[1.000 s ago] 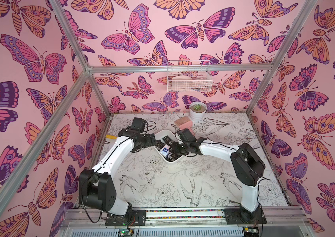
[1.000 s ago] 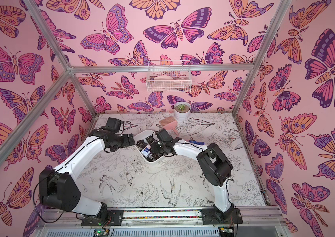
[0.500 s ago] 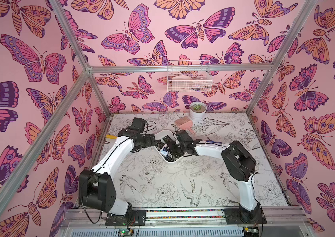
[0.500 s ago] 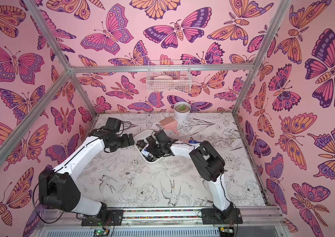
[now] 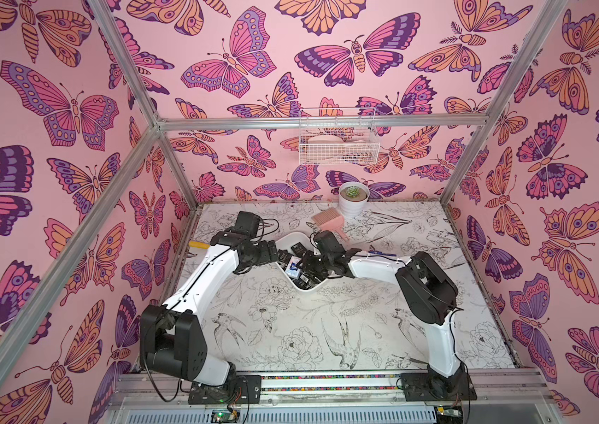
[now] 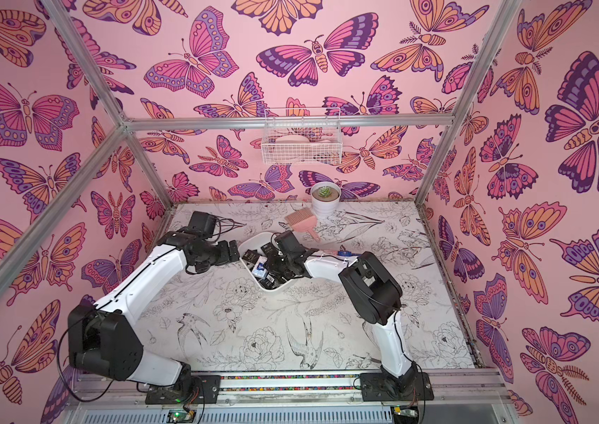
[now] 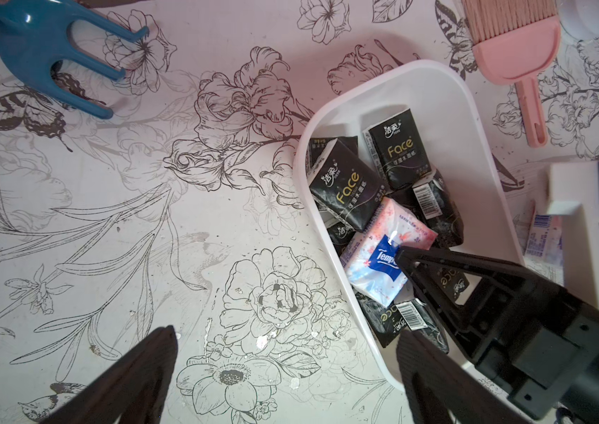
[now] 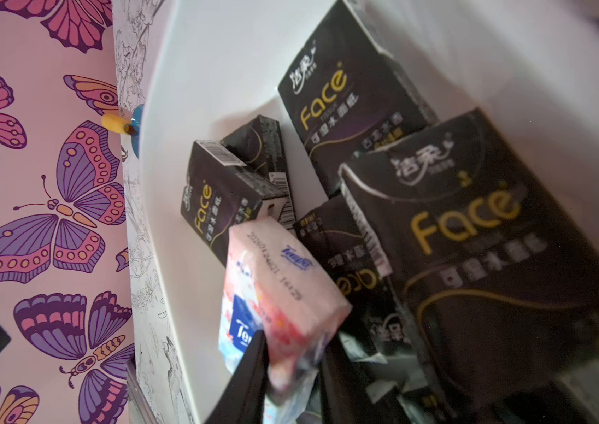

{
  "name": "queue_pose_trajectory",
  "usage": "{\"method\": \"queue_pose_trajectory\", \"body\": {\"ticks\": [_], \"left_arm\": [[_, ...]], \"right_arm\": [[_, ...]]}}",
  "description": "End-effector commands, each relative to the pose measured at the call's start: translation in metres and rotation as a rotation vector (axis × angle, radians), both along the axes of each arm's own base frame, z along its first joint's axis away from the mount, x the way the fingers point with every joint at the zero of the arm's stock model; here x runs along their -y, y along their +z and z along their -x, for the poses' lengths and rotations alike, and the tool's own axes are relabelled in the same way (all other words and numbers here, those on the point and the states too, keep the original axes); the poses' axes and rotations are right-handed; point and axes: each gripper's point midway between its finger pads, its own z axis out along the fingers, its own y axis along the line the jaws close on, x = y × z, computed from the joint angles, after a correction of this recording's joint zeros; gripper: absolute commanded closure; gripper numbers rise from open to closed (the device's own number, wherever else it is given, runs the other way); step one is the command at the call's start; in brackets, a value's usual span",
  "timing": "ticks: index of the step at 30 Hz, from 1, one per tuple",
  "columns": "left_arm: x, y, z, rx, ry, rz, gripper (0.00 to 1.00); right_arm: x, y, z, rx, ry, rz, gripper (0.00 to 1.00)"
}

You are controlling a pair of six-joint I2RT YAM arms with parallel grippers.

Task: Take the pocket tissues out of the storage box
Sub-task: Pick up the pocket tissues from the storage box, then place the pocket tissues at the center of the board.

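My left gripper [image 7: 283, 370] stands open beside the storage box [image 7: 448, 95], one finger over the box's near rim, holding nothing. In the left wrist view the box's long axis runs from about twelve to five o'clock. Its pocket tissues lie jumbled at mixed angles: I count about seven black packets [image 7: 345, 185] and one white-pink packet [image 7: 387, 249], and cannot tell whether more are hidden. My right gripper [image 8: 292, 363] is inside the box with its jaws pinching an end of that white-pink packet, which juts straight out from my fingertips; the black ones lie just beyond.
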Motion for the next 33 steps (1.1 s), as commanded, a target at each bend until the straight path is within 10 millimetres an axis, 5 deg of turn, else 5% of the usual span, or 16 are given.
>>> {"method": "queue_pose_trajectory", "body": {"ticks": [1,9,20,25,33], "left_arm": [[-0.006,0.0,0.007,-0.012,0.004,-0.02,0.0],[-0.008,-0.001,0.009,-0.014,0.008,-0.023,0.0],[-0.007,0.004,0.007,0.001,0.002,-0.025,0.0],[-0.005,0.005,0.005,0.0,0.002,-0.015,0.0],[-0.004,0.006,0.004,0.003,-0.005,-0.013,0.0]], "right_arm": [[0.006,0.048,0.0,0.119,0.023,-0.003,0.74],[0.066,0.074,0.004,0.177,0.017,0.089,0.77],[0.218,0.025,0.053,0.009,-0.004,0.312,0.78],[0.247,-0.01,0.063,-0.072,-0.021,0.374,0.78],[0.257,-0.043,0.052,-0.119,-0.017,0.462,0.73]]}}
